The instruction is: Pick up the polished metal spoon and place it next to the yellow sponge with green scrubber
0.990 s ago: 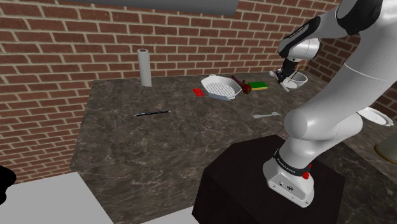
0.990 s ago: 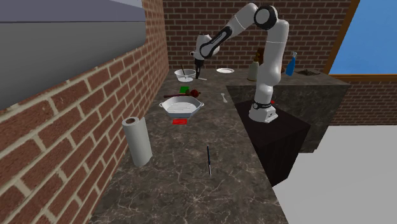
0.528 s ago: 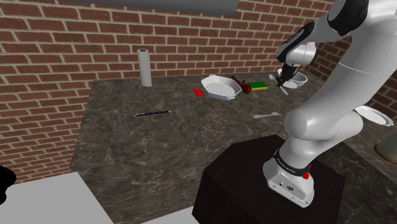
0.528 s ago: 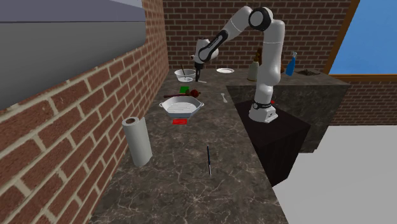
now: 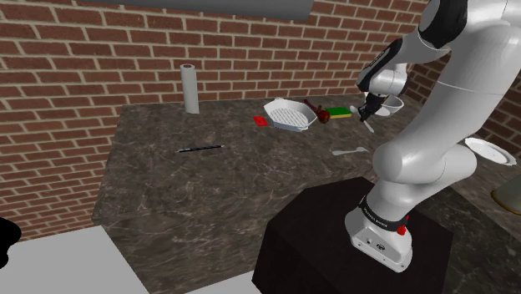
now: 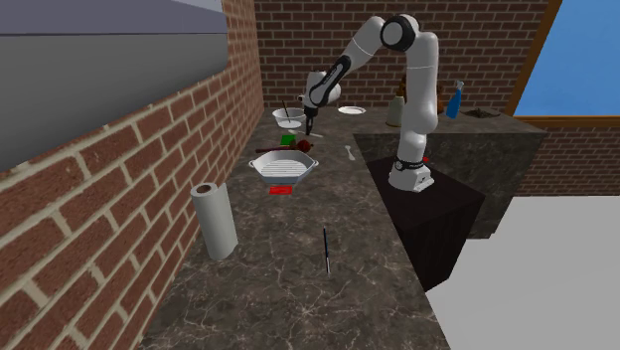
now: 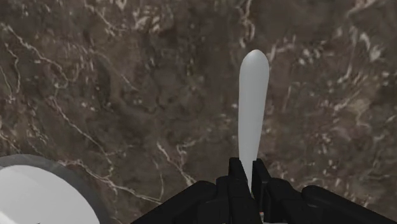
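My black gripper [image 5: 366, 114] is shut on a pale grey spoon [image 7: 252, 108], which sticks out past the fingertips [image 7: 236, 180] over the dark marbled counter [image 7: 114, 95]. The spoon [image 5: 362, 111] hangs a little above the counter, between the white bowl [image 5: 392, 104] and the yellow sponge with a green top [image 5: 340, 111]. From the second exterior view the gripper [image 6: 309, 125] hovers just right of the bowl [image 6: 288, 118], with the sponge [image 6: 288, 140] close below it. The bowl's rim [image 7: 32, 191] lies beside the fingers.
A white ribbed dish [image 5: 290, 116], a dark red-brown utensil [image 5: 316, 110] and a small red item [image 5: 260, 120] lie by the sponge. A second pale utensil [image 5: 349, 151], a black pen [image 5: 200, 149], a paper-towel roll [image 5: 190, 88] and a plate [image 5: 490, 152] are on the counter too.
The gripper has carried the spoon down and toward the shoulder view's left, away from over the bowl and closer to the sponge. The fingers stayed shut on it.
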You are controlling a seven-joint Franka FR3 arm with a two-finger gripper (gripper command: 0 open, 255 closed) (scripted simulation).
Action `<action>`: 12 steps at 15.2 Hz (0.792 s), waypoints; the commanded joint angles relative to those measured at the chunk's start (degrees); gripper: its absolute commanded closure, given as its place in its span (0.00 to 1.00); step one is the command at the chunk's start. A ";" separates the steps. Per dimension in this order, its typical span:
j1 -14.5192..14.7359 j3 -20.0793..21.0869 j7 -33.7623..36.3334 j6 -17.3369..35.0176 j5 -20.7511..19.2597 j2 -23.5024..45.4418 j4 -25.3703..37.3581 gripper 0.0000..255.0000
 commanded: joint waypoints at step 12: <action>-0.32 0.31 -0.74 0.89 0.99 1.24 0.30 0.00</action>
